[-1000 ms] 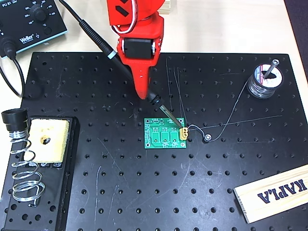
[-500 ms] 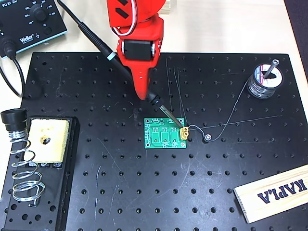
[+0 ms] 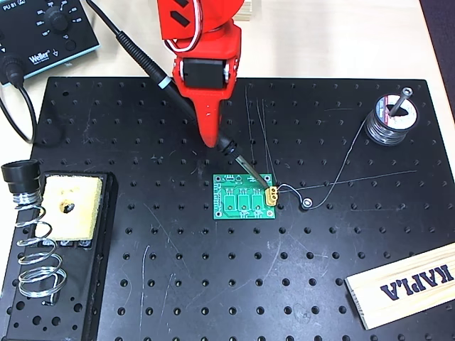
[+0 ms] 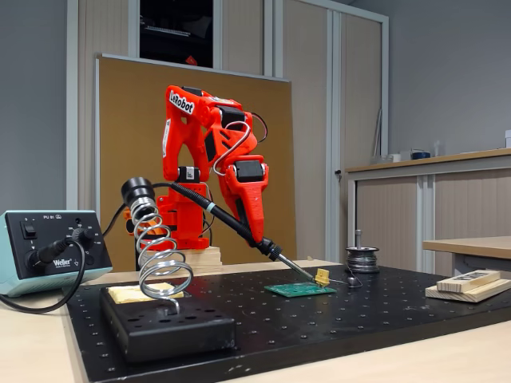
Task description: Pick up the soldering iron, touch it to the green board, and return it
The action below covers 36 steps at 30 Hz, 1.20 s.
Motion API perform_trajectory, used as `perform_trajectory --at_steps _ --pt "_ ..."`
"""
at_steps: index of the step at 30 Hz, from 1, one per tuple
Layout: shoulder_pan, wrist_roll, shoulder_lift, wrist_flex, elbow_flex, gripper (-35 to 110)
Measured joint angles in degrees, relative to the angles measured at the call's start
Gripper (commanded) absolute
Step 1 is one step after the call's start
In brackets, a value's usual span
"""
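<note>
Now the soldering iron slants down across the black perforated plate, its thin metal tip resting at the right edge of the green board, right by the yellow connector; in the fixed view the tip meets the board just beside that connector. The red arm's gripper is clamped on the iron's handle low down, near the dark collar above the tip, with the black cable trailing back toward the soldering station. The board lies loose on the plate, and a sideways drag of the tip would likely slide or spin it. A thin solder wire runs from the connector toward the spool; a careless lift could snag it and tug the board along. The return looks the riskier leg: the coiled wire stand sits well apart at the plate's left edge beside the yellow sponge, and the long handle, held near one end, may swing or slip, missing the coil's narrow mouth or catching the cable.
</note>
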Motion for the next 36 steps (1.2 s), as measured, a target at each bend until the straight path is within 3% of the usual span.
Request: perform_trajectory --at_steps 36 --pt "0.09 0.0 -0.35 -0.88 0.0 0"
